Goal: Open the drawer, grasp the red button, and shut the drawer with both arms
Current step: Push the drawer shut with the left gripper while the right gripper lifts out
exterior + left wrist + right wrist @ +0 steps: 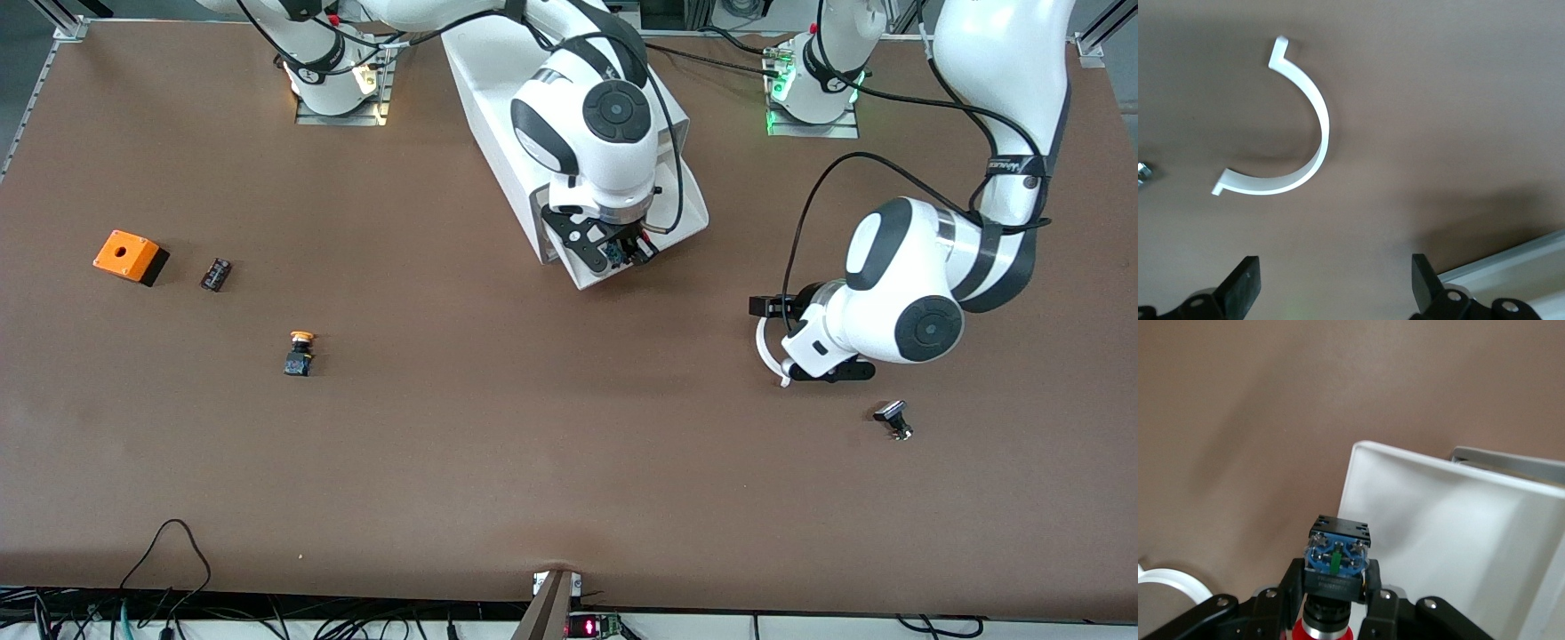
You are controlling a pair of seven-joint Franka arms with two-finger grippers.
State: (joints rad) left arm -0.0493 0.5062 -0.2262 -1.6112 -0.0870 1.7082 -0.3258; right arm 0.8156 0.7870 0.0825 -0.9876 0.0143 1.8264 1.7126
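The right gripper [1335, 603] is clamped on the button [1335, 563], low in the right wrist view, above the open drawer [1431, 540]. The button looks light, rigid and slick-capped; its blocky body gives the surest hold. The left gripper [1331, 283], jaws apart, moves over bare table near a white curved strip [1308, 113].

Robotics lab: brown bench [569, 462], alu framing [53, 18], loose cables [169, 551].
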